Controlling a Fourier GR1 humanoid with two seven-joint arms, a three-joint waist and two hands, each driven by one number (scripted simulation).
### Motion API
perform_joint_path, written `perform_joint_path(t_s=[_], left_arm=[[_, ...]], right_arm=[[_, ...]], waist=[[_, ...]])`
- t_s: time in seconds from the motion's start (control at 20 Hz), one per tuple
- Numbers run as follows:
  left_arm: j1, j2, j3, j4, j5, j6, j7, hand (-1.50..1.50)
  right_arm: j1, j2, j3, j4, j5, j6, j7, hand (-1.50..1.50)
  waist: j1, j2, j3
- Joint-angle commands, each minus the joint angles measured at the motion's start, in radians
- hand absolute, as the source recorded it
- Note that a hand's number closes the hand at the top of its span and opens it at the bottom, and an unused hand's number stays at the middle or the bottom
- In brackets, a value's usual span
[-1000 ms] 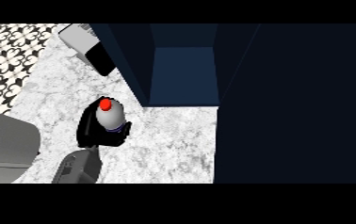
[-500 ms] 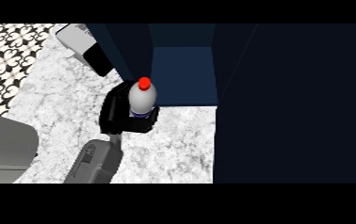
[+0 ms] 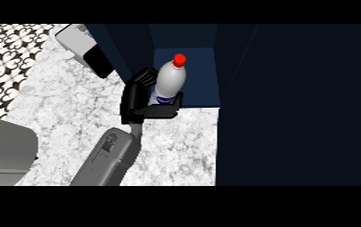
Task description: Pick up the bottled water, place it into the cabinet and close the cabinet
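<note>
No legible text: the bottled water [image 3: 170,80] carries a blue label band below its red cap, but nothing on it reads.

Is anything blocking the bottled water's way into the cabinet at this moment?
Nothing visible does. The left hand holds the bottled water upright at the mouth of the open cabinet, whose blue interior shows bare behind the bottle. The cabinet door stands off to the right, clear of the opening.

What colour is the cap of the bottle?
Red, on the bottle held by the left hand; the head view shows it.
</note>
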State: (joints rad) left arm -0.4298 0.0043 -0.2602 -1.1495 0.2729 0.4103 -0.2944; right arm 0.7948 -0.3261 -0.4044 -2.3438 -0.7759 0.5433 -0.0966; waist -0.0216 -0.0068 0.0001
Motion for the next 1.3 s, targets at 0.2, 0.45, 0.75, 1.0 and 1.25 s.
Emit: perform_joint_path(t_s=[0.2, 0.45, 0.75, 1.0, 1.25], left_arm=[[-0.195, -0.004, -0.059, 0.164, 0.002, 0.16, 0.085, 1.5], [-0.243, -0.004, -0.041, 0.213, 0.036, 0.17, 0.102, 1.5], [-0.27, 0.012, 0.019, 0.261, 0.017, 0.197, 0.073, 1.5], [-0.302, 0.016, 0.012, 0.281, 0.018, 0.218, 0.066, 1.5], [-0.313, 0.056, -0.014, 0.307, -0.019, 0.279, 0.07, 1.5]], right_arm=[[0.006, 0.011, 0.008, -0.138, -0.07, -0.064, 0.066, -1.5], [0.009, -0.046, -0.037, -0.109, -0.116, -0.029, 0.054, -1.5], [0.043, -0.018, -0.013, -0.11, -0.112, 0.0, 0.024, -1.5], [-0.01, -0.033, 0.004, -0.068, -0.075, 0.009, 0.003, -1.5], [0.007, -0.059, -0.016, -0.052, -0.11, 0.036, -0.001, -1.5]], waist=[[-0.015, 0.011, -0.001], [-0.037, 0.016, -0.002], [-0.057, 0.018, -0.003], [-0.062, 0.026, -0.003], [-0.072, 0.024, -0.002]])
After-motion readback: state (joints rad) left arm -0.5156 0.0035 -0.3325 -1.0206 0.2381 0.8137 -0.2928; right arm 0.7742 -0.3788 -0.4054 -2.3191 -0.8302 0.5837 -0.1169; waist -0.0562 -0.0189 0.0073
